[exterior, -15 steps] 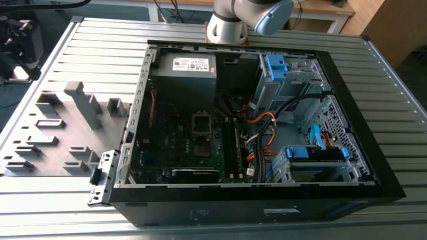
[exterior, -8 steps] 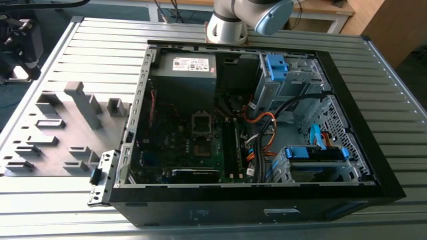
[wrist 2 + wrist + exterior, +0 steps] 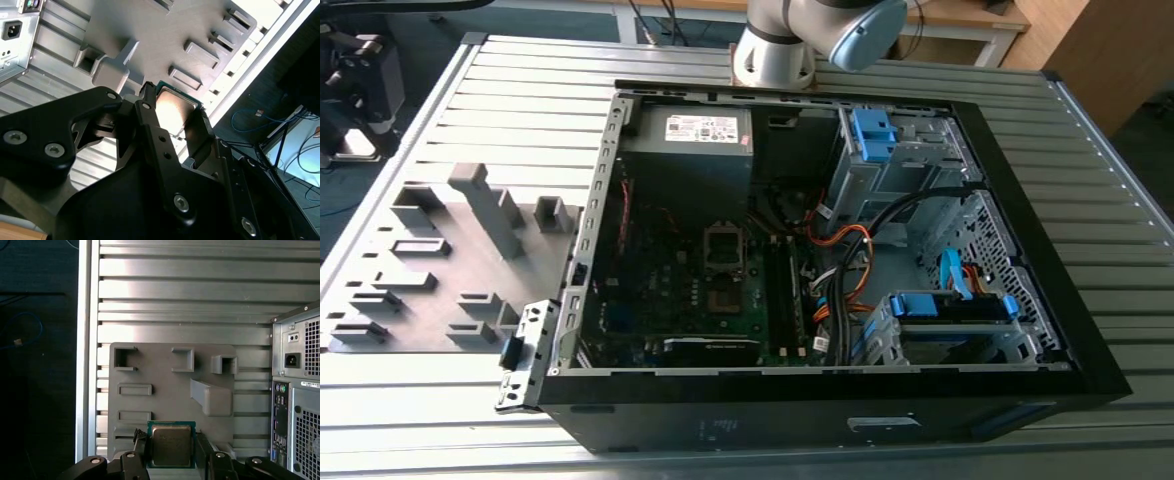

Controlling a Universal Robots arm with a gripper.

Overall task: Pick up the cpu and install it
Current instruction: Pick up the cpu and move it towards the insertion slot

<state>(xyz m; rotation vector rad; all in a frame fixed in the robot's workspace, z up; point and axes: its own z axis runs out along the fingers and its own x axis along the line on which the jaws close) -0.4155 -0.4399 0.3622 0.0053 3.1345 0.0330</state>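
Note:
The cpu [image 3: 171, 446] is a small square chip with a pale metal top and a green rim. It sits clamped between my two black fingers [image 3: 141, 442] in both wrist views. My gripper [image 3: 171, 449] is shut on the cpu [image 3: 176, 106] and holds it in the air above the grey holder plate [image 3: 165, 370], beside the rear panel of the computer case [image 3: 297, 390]. The second wrist view shows my gripper [image 3: 175, 114] from the other side, over that plate [image 3: 165, 35]. In the exterior view the dark square socket [image 3: 727, 250] lies on the motherboard inside the open case [image 3: 827, 240].
The case lies open on a ribbed metal table [image 3: 520, 90], with a labelled power-supply box [image 3: 704, 130], blue drive brackets [image 3: 874, 128] and orange cables [image 3: 841, 270] inside. The grey holder plate [image 3: 440, 260] sits at the exterior view's left. The arm's base [image 3: 781, 45] stands behind the case.

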